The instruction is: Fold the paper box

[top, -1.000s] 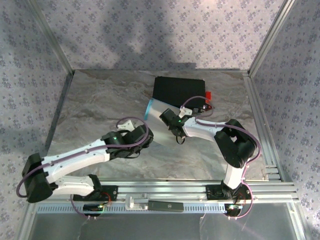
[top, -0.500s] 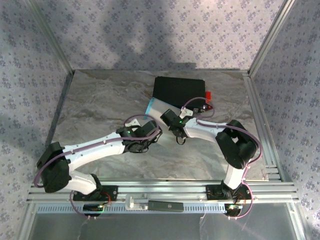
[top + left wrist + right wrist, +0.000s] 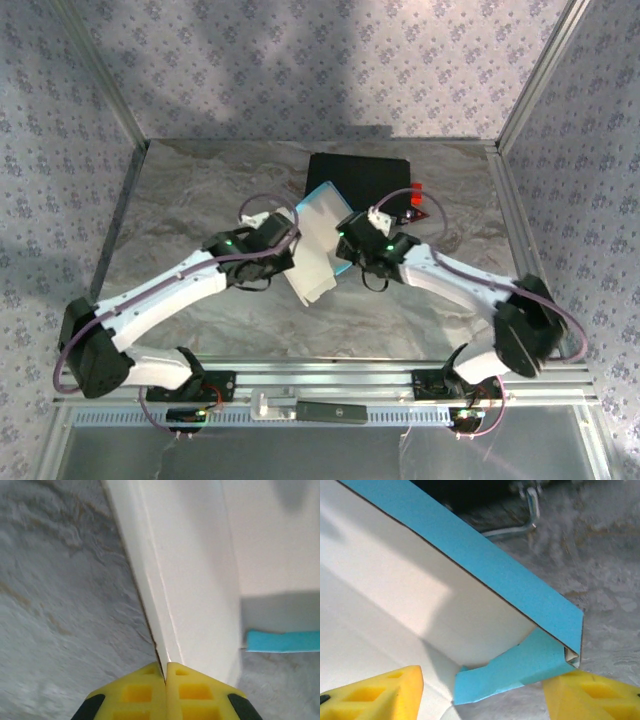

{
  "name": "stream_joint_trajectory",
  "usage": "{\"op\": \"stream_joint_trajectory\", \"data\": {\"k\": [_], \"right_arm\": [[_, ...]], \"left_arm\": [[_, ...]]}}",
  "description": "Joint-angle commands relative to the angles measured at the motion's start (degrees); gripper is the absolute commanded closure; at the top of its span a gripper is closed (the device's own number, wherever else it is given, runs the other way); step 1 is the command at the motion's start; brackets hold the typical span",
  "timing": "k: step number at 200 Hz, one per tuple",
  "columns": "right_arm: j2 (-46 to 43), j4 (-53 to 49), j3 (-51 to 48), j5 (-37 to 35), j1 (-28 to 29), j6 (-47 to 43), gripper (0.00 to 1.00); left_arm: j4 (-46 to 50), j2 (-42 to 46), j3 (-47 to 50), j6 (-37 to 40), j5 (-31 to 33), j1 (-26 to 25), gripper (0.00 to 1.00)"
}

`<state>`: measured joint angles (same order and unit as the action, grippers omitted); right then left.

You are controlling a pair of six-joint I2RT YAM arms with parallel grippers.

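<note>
while in left gripper (image 3: 165,674), paper box (image 3: 195,570)

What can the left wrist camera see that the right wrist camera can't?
Left wrist view: the left gripper, its yellow fingers pinched shut on a white edge of the paper box.

Right wrist view: the right gripper with its fingers spread apart, the box's long blue wall ahead of them, and a dark case with a grey wire behind it.

Both: white cardboard, a bit of blue, and the marble table.
</note>
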<state>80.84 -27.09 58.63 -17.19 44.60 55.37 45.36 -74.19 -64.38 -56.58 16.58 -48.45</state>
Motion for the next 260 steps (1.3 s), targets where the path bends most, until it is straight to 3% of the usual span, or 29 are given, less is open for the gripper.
{"op": "stream_joint_trajectory", "data": {"k": [1,28,46,69,81,99,126,140,167,172,195,215,231,244,260], "right_arm": [[-5.2,-1.4,0.4,8.1,-2.7,-8.0,0.34],[-11.9,1.1,-1.2,16.3,-8.0,-13.8,0.34],[-15.9,4.1,-4.1,24.2,-13.1,-17.0,0.35],[-20.3,8.6,-7.8,36.8,-19.5,-16.7,0.34],[-20.6,6.5,-7.4,39.6,-21.3,-15.9,0.33],[-20.1,1.0,-6.9,35.4,-21.2,-11.6,0.33],[-20.9,6.4,-14.3,27.9,-15.6,4.7,0.30],[-21.4,10.4,-16.8,22.9,-10.8,12.4,0.24],[-24.0,-0.8,-16.4,5.1,-3.2,31.7,0.10],[-24.9,0.2,-17.3,2.8,-2.3,33.6,0.02],[-26.3,-2.2,-16.5,1.0,-1.6,41.1,0.01],[-25.9,-1.9,-15.1,5.1,-3.6,42.7,0.01],[-25.5,-6.4,-11.2,3.5,-4.2,40.1,0.02],[-25.7,-8.6,-9.3,2.6,-5.8,34.8,0.05],[-26.5,-2.4,-9.9,5.7,-11.2,22.7,0.10]], "left_arm": [[5.9,2.2,-4.9,23.3,-8.9,3.5,1.00],[12.8,-1.6,-13.3,39.9,-11.4,5.6,1.00],[18.1,-6.8,-20.0,48.3,-8.8,5.7,1.00],[23.5,-13.5,-27.5,54.5,-3.3,5.6,1.00],[25.3,-16.4,-31.0,55.1,-1.2,5.7,1.00],[24.7,-19.5,-34.8,53.9,-2.3,5.8,1.00],[19.9,-21.8,-36.8,47.9,-5.8,5.2,1.00],[16.6,-21.8,-35.6,45.0,-5.8,4.1,1.00],[15.0,-22.3,-34.9,40.6,-4.9,3.0,1.00],[14.7,-22.2,-34.7,40.1,-5.2,2.9,1.00],[15.3,-22.4,-35.0,40.1,-3.0,1.4,1.00],[17.9,-23.8,-36.9,41.9,-1.2,1.1,1.00],[18.9,-24.3,-38.3,45.3,-1.4,1.0,1.00],[20.1,-24.6,-39.4,49.7,-1.6,0.9,1.00],[22.6,-24.7,-40.8,56.0,0.2,0.5,1.00]]}}
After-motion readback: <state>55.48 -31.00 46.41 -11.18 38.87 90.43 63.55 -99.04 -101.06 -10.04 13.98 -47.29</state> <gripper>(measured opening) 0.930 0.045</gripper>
